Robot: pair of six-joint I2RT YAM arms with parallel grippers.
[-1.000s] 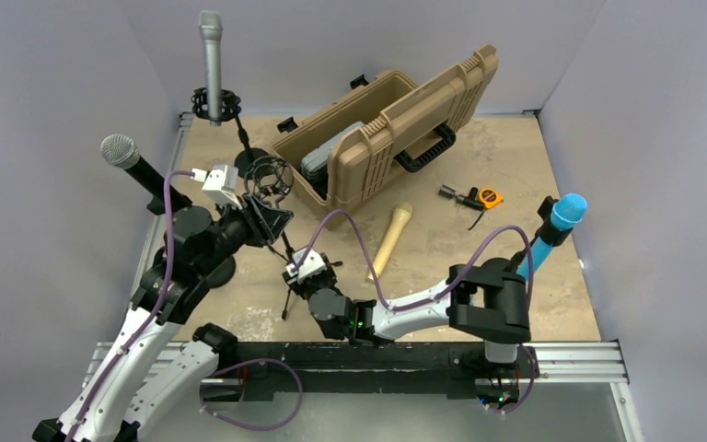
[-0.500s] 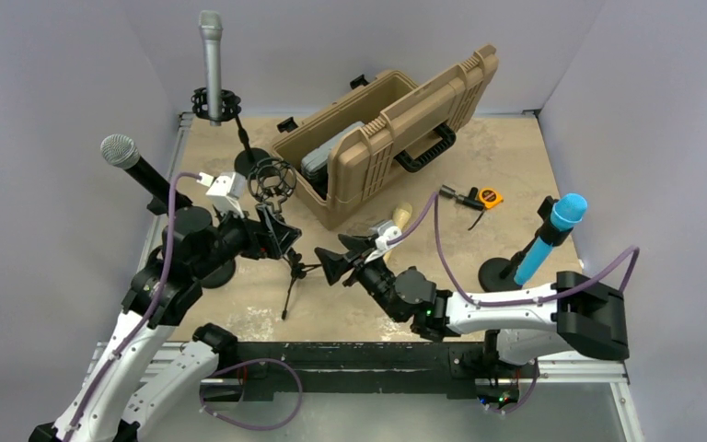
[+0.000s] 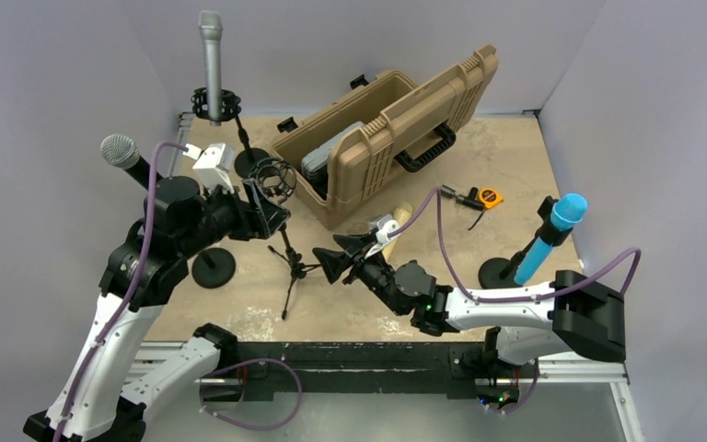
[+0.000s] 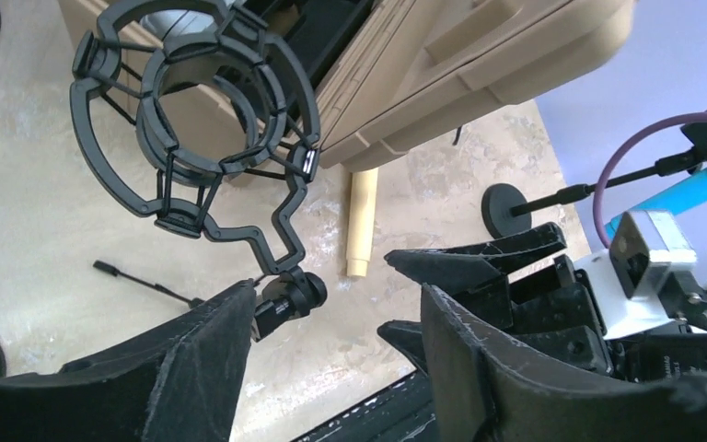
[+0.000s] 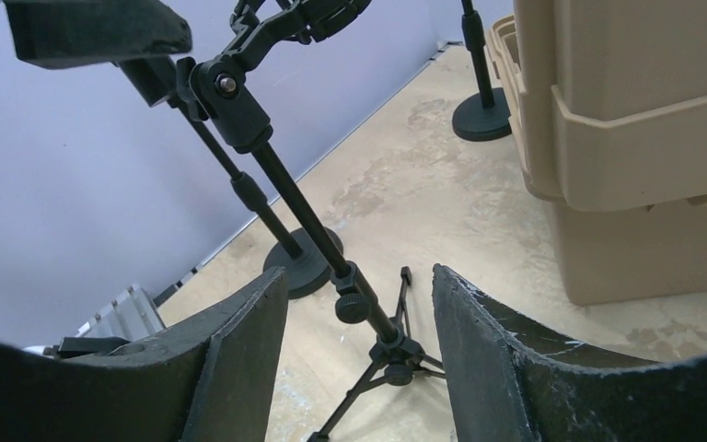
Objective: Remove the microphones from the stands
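Big change above the surface (image 3: 515, 157) in this last second, and the tan case (image 3: 396, 120) at 12 o'clock is no part of it: it is sitting open exactly as before. The arms are the story.

The right arm is now stretching low across the middle, as it already was a second ago. The right tool (image 5: 359, 276) is pointing toward 9 o'clock with its jaws spread, framing the tripod stand (image 5: 313, 230) without touching it. The left arm is drawing back toward 10 o'clock. The left tool (image 4: 331, 308) is standing spread too, pinching nothing, with one finger just beside the stand's neck joint. Both tools were far tighter a second ago, so I am reading this as a let-go on both sides.

The stand is staying upright on its own legs. The cradle (image 4: 182, 224) at its top is hanging empty.

The gold microphone (image 4: 361, 221) is lying flat on the surface in front of the case, with a gap between them, at about 1 o'clock from the stand and well apart from it. From above it is half hidden behind the right wrist, in the same spot as a second ago.

My call: the removal is looking done, but the arms are still close to the stand.
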